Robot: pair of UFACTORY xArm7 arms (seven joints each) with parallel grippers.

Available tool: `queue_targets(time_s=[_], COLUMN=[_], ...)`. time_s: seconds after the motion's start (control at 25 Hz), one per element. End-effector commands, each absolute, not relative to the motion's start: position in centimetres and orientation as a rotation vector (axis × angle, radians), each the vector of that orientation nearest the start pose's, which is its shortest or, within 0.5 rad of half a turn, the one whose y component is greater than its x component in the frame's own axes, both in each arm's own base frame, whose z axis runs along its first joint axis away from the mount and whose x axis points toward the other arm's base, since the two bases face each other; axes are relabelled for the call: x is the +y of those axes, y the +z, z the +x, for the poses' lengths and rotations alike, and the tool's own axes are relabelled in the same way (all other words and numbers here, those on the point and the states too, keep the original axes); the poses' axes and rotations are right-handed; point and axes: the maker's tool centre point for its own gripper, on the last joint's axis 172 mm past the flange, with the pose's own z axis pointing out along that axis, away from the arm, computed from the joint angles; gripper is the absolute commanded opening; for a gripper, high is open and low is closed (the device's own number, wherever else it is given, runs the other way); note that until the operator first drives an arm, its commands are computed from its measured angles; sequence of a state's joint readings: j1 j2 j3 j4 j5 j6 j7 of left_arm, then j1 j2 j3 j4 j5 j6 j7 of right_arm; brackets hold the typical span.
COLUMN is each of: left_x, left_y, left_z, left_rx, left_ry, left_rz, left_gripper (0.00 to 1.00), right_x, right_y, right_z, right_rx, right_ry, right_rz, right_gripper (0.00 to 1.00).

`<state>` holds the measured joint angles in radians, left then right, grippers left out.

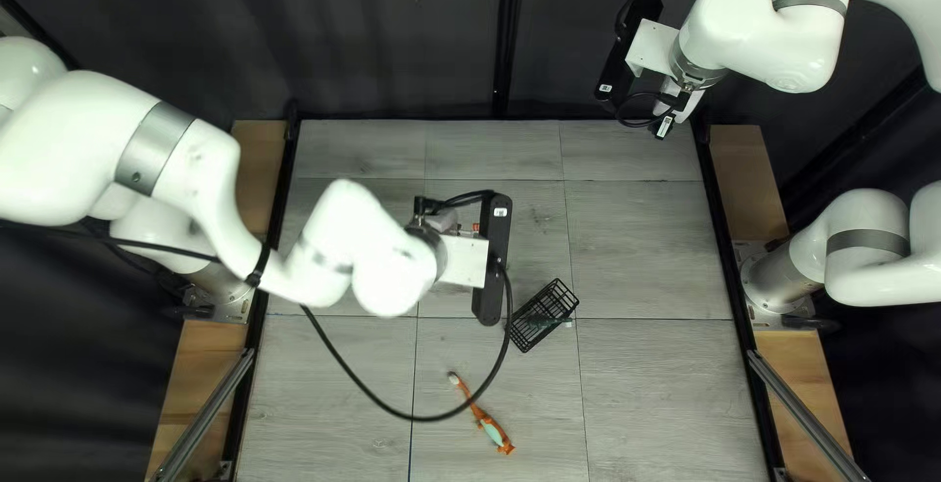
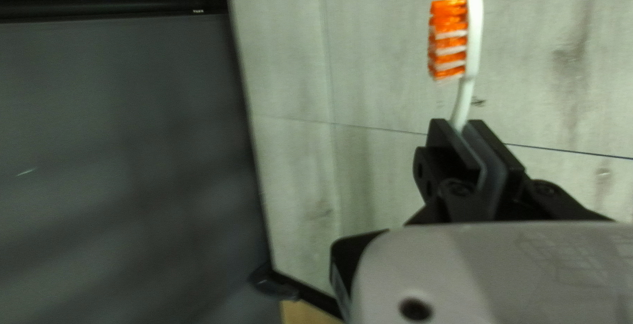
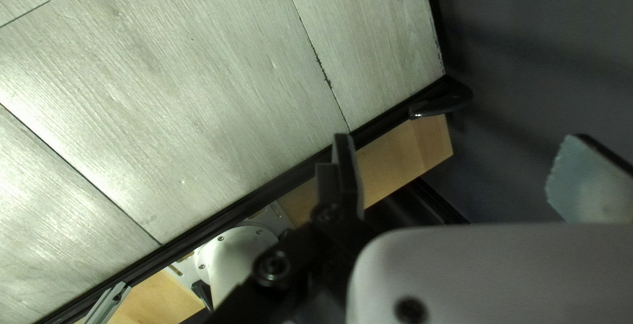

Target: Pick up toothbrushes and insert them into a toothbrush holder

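Left gripper: the left gripper (image 2: 457,126) is pinched nearly closed on a white plastic toothbrush with orange-and-white bristles (image 2: 473,40), head sticking out past the tips, up over the table (image 1: 647,384).
White brush: light and stiff, I'd say, but slick and skinny, so it could twist in the pads if the head bumps anything. Gripping below the head seems fine, just stay off the bristles.
Orange brush: the chunky orange toothbrush with a mint patch (image 1: 489,427) lies flat on the table, near side of the holder. Probably light, with a bit of grip. I'd grab across the thick handle around its middle; the thin neck looks more likely to swivel.
Holder: small black mesh toothbrush holder (image 1: 555,296). Looks light enough to skid, so go in gently. Something greenish shows at it, can't tell what.
Right gripper: the right gripper (image 3: 458,138) has its fingers spread wide, nothing between them.
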<state>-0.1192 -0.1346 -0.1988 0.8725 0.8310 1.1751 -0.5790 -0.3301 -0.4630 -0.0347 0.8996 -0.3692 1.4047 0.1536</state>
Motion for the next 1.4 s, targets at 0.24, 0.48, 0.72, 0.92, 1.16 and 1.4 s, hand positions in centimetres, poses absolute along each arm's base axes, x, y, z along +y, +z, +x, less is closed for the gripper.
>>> queue_targets(time_s=[0.24,0.48,0.72,0.92,1.16,1.4], left_x=[1.8,2.0,3.3,3.8,4.5,4.8], left_y=[22.5,22.8,24.6,25.4,24.2,24.9], left_z=[43.5,43.6,42.7,42.0,42.3,43.7], left_rx=[0.258,0.230,0.121,0.067,0.038,-0.095], left_ry=[-0.273,-0.234,-0.196,-0.303,-0.480,-0.553], left_rz=[-2.345,-2.340,-2.216,-2.230,-2.446,-2.716], left_gripper=[0.00,0.00,0.00,0.00,0.00,0.00], right_x=[-20.4,-20.5,-17.0,-12.3,-9.8,-6.8], right_y=[30.1,29.9,30.6,29.8,29.0,29.1], right_z=[28.1,28.2,29.1,29.5,32.1,32.2], right_rx=[0.768,0.757,0.688,0.305,-0.182,-0.666], right_ry=[0.135,0.134,-0.065,-0.226,-0.222,-0.105], right_rz=[-3.394,-3.408,-3.408,-3.524,-3.615,-3.729], right_gripper=[1.00,1.00,1.00,1.00,1.00,1.00])
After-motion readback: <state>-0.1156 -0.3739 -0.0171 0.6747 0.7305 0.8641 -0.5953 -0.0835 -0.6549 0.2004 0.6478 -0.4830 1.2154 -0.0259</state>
